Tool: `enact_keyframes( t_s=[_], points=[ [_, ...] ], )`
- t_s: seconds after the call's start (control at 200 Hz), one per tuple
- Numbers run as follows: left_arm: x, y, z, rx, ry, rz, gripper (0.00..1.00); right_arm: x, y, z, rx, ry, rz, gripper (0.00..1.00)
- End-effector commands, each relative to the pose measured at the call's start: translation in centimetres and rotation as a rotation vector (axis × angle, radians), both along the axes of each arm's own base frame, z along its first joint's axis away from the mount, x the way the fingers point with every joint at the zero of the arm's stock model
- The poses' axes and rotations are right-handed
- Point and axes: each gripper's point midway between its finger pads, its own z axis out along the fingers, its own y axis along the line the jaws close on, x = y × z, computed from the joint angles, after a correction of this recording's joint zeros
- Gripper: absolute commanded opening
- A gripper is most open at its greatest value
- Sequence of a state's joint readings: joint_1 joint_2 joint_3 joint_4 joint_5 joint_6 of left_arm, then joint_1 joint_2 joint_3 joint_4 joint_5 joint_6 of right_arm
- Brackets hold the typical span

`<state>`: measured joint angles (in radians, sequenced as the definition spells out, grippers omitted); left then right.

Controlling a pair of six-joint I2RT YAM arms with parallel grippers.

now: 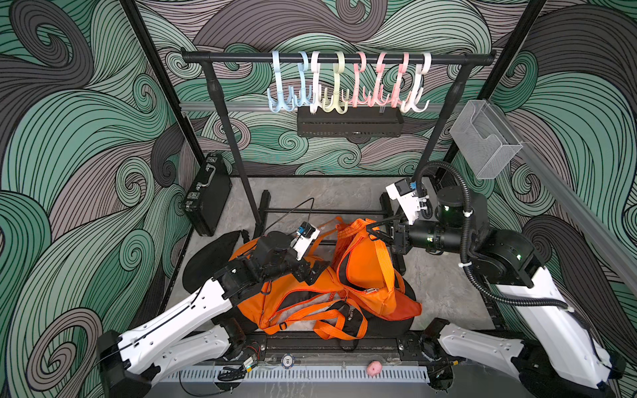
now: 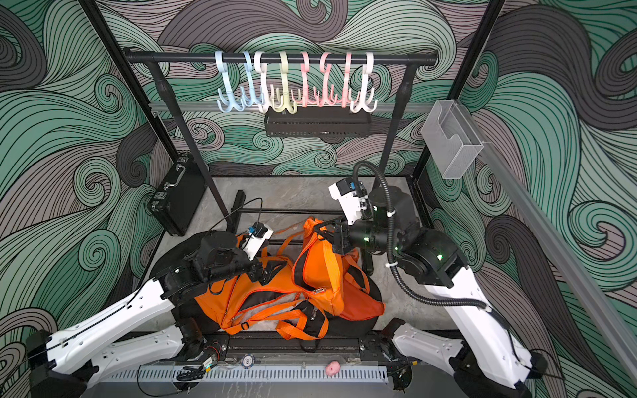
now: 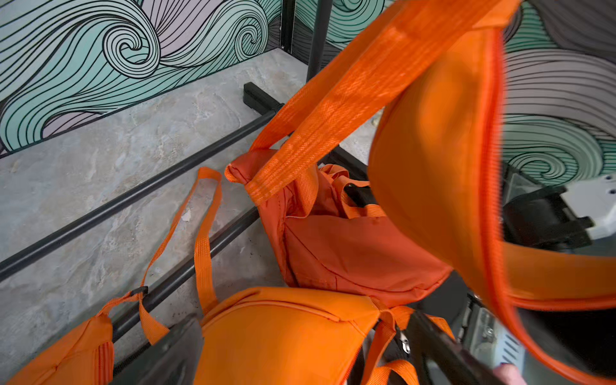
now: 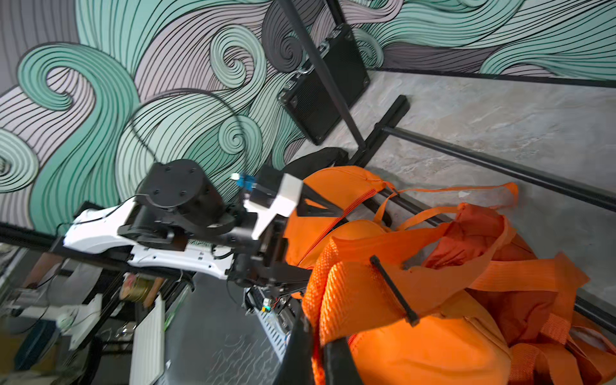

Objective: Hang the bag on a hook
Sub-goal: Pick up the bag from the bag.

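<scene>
An orange bag point(image 1: 365, 268) point(image 2: 320, 268) hangs partly raised off the floor, below the rack. My right gripper point(image 1: 370, 232) point(image 4: 316, 350) is shut on its woven top strap point(image 4: 360, 293), which bears a black cable tie. A second orange bag point(image 1: 296, 299) lies flat beside it. My left gripper point(image 1: 315, 272) point(image 3: 300, 346) is open just above that flat bag, its fingers point(image 3: 166, 350) either side of the fabric and holding nothing. Several pastel hooks point(image 1: 344, 86) point(image 2: 296, 86) hang on the black rail point(image 1: 337, 58) high at the back, all bare.
The rack's black uprights and floor bars point(image 1: 320, 210) stand just behind the bags. A black case point(image 1: 206, 193) leans on the left wall. A black box point(image 1: 350, 122) sits behind the hooks, a clear bin point(image 1: 486, 138) on the right wall. A darker orange bag point(image 3: 350, 253) lies under and behind the raised bag.
</scene>
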<state>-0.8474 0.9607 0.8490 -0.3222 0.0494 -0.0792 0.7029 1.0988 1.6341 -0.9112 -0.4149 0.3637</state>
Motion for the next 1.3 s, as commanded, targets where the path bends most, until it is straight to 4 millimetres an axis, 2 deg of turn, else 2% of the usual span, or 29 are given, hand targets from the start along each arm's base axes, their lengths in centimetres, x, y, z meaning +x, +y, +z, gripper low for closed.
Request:
enact_keyframes(
  t_s=[0.0, 0.145, 0.27, 0.365, 0.48, 0.575, 0.69, 0.755, 0.866, 0.941, 1.061, 1.186, 1.291],
  points=[
    [2.2, -0.4, 4.1, -0.037, -0.156, 0.051, 0.97, -2.8, 0.7, 3.9, 0.089, -0.055, 0.155, 0.0],
    [3.2, -1.5, 5.6, -0.087, -0.193, 0.059, 0.97, -4.5, 1.4, 6.8, 0.157, -0.062, 0.262, 0.0],
    [3.0, -3.8, 6.1, -0.166, -0.145, 0.004, 0.97, -4.8, 1.9, 6.9, 0.17, -0.042, 0.3, 0.0],
    [2.9, -5.0, 5.6, -0.194, -0.126, -0.015, 0.96, -5.1, 1.7, 7.2, 0.175, -0.05, 0.306, 0.0],
    [3.9, -4.4, 4.5, -0.144, -0.131, 0.053, 0.92, -5.4, 1.3, 7.5, 0.182, -0.064, 0.3, 0.0],
    [4.2, -2.7, 5.0, -0.119, -0.163, 0.119, 0.84, -5.4, 0.7, 7.3, 0.181, -0.067, 0.281, 0.0],
    [3.6, -1.0, 5.5, -0.147, -0.178, 0.162, 0.67, -5.1, 0.3, 6.3, 0.172, -0.049, 0.264, 0.0],
    [3.1, -0.8, 5.3, -0.173, -0.178, 0.15, 0.54, -5.0, 0.3, 5.9, 0.17, -0.04, 0.265, 0.0],
    [2.6, -0.4, 4.6, -0.18, -0.154, 0.149, 0.42, -4.9, 0.3, 5.4, 0.174, -0.037, 0.26, 0.0],
    [2.1, 0.3, 4.9, -0.174, -0.139, 0.159, 0.33, -4.6, -0.1, 4.8, 0.165, -0.036, 0.234, 0.0],
    [1.5, 2.3, 5.4, -0.156, -0.13, 0.214, 0.18, -2.8, -1.5, 2.3, 0.116, -0.019, 0.103, 0.0],
    [0.5, 5.0, 5.6, -0.105, -0.107, 0.264, 0.0, 0.9, -3.9, -2.7, 0.031, 0.063, -0.116, 0.0],
    [-0.4, 7.3, 5.7, -0.029, -0.082, 0.305, 0.0, 3.5, -6.0, -7.7, -0.048, 0.154, -0.279, 0.0]
  ],
)
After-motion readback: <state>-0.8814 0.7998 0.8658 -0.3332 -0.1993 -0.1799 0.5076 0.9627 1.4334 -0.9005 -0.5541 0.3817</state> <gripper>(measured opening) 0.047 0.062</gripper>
